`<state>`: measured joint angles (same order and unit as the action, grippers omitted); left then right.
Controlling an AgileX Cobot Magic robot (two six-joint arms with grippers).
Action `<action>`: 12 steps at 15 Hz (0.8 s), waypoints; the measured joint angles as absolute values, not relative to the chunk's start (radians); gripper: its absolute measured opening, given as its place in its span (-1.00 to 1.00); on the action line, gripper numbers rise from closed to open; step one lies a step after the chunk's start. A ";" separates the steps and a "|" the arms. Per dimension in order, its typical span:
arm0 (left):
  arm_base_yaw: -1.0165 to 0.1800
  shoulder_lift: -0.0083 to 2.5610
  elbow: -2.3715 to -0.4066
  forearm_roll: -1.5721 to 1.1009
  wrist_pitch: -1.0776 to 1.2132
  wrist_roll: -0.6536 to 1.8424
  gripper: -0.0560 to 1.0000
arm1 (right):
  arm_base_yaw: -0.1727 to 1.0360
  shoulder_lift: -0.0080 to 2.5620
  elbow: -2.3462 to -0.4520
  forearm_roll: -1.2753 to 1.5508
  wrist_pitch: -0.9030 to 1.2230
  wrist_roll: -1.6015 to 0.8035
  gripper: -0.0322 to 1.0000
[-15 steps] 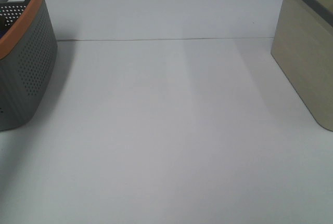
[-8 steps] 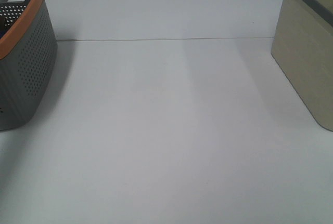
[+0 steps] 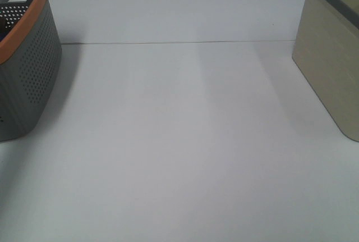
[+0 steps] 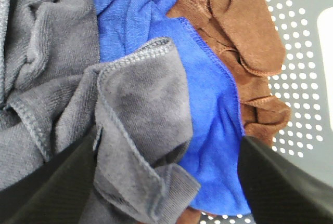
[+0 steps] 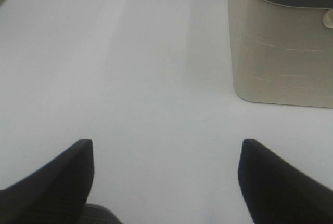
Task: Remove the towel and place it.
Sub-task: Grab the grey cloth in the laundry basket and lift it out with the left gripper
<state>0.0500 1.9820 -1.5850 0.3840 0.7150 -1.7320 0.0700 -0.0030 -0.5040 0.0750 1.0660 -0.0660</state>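
The towel [image 4: 135, 104], dark grey terry with hemmed edges, lies crumpled inside the grey perforated basket [image 4: 302, 26], partly on top of a blue cloth [image 4: 208, 104]. My left gripper [image 4: 169, 146] hangs open just above the pile. One black finger touches a grey fold and the other stands over the blue cloth's edge. In the right wrist view my right gripper [image 5: 166, 143] is open above the bare white table [image 5: 130, 78], holding nothing. Neither gripper shows in the exterior high view.
A brown cloth [image 4: 239, 31] lies beside the blue one in the basket. The grey basket with an orange rim [image 3: 33, 68] stands at the table's left edge. A beige basket with a grey rim [image 3: 331, 56] [image 5: 281, 47] stands at the right.
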 joint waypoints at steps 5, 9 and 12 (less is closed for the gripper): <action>0.050 2.011 -1.585 0.385 0.714 -1.735 0.36 | 0.070 -0.003 -0.502 0.072 1.066 -0.054 0.53; 0.050 2.012 -1.585 0.385 0.714 -1.736 -0.08 | 0.070 -0.003 -0.502 0.071 1.066 -0.050 0.53; 0.041 2.012 -1.585 0.385 0.714 -1.736 -0.38 | 0.070 -0.003 -0.502 0.069 1.066 -0.043 0.53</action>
<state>0.0410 2.0120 -1.5850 0.3850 0.7140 -1.7360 0.0700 -0.0030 -0.5020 0.0690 1.0660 -0.0430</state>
